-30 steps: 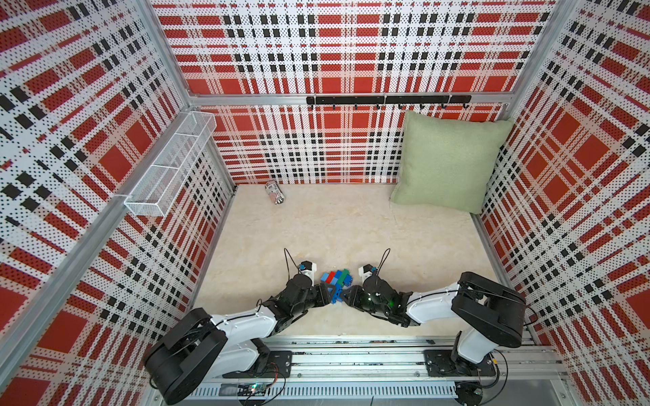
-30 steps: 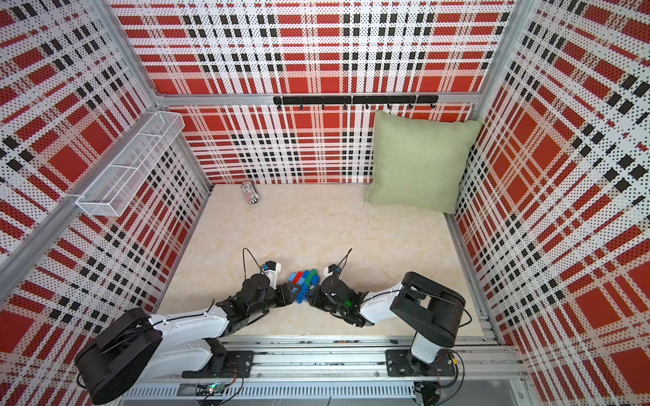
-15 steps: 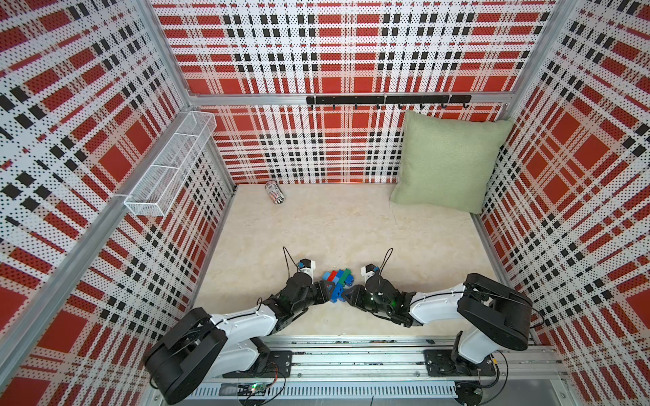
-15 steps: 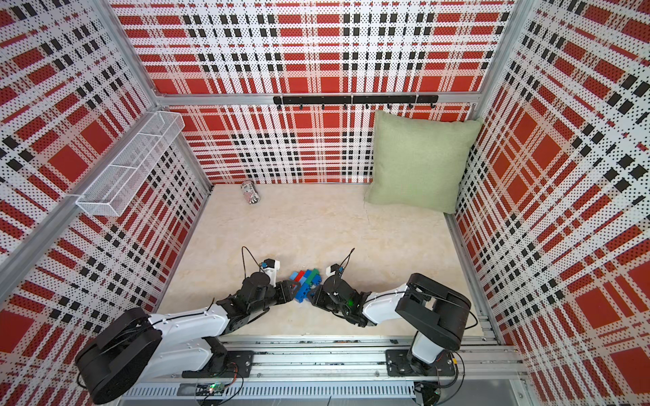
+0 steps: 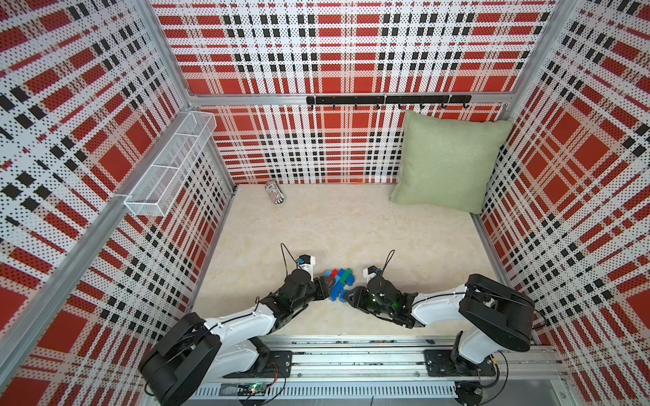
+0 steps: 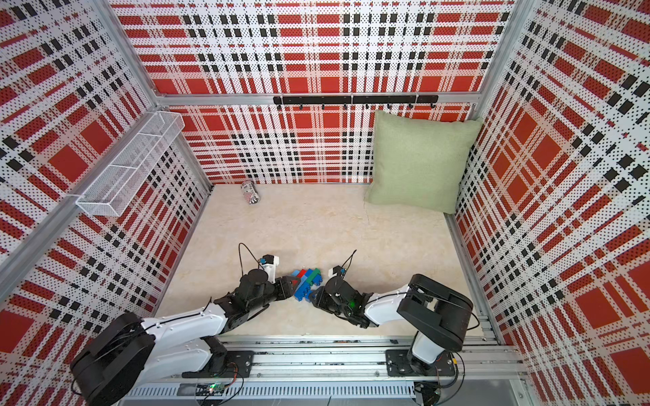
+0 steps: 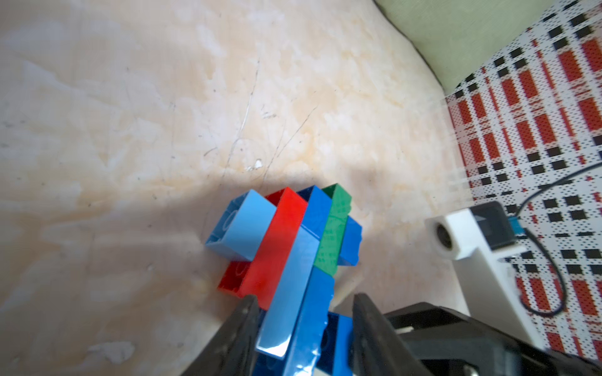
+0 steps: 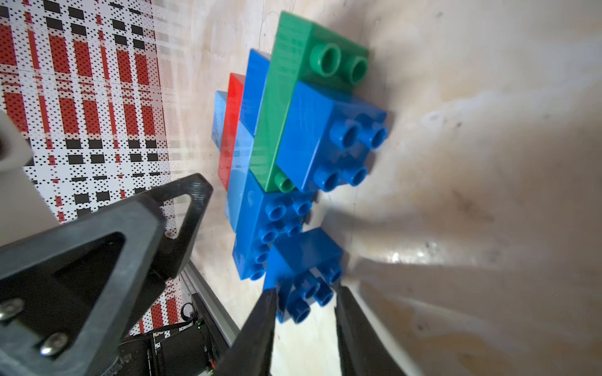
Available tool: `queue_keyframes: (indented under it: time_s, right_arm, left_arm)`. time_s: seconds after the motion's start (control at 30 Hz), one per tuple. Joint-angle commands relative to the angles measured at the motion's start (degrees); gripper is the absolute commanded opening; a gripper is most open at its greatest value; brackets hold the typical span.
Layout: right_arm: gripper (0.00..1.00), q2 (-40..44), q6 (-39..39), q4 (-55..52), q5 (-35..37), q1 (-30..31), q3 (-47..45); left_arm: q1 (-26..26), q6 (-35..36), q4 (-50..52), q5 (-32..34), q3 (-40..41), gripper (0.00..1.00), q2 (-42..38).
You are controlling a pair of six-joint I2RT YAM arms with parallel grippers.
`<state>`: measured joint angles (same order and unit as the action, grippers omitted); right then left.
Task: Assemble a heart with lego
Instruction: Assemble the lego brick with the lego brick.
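Observation:
The heart point(image 5: 339, 284) point(image 6: 305, 281), a flat cluster of joined lego bricks in blue, red and green, lies flat on the table near the front, between my two grippers. In the left wrist view my left gripper point(image 7: 304, 302) is part open over the heart point(image 7: 293, 247), with its jaws on either side of the blue bricks at one end. In the right wrist view my right gripper point(image 8: 306, 293) straddles the studs of a small blue brick point(image 8: 303, 257) at the same end of the heart. Its jaws are slightly parted, and one finger stands clear of the brick.
A striped can point(image 5: 275, 192) lies at the back left of the table. A green pillow point(image 5: 446, 161) leans in the back right corner. A white wire basket point(image 5: 172, 165) hangs on the left wall. A black hook rail point(image 5: 387, 100) runs along the back wall.
My right gripper's jaws have parted a little around the small blue brick. Both arms and the heart stay in about the same place.

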<state>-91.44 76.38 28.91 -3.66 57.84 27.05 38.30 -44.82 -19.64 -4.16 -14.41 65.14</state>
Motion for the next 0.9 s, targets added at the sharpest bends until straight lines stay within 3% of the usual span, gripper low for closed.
queue_keyframes:
  time_s: [0.0, 0.27, 0.87]
  right_arm:
    - [0.37, 1.6, 0.3, 0.5, 0.7, -0.2, -0.4]
    - [0.36, 0.2, 1.5, 3.3, 0.2, -0.3, -0.7]
    - [0.34, -1.5, 0.4, 2.3, -0.3, -0.6, -0.3]
  left_arm:
    - [-1.8, 1.6, 2.4, 0.8, -1.2, 0.53, -0.6]
    - [-2.1, 4.1, 0.6, -2.8, -5.0, 0.52, 9.1]
    - [0.5, 4.3, -0.7, -2.2, -4.1, 0.51, 10.7]
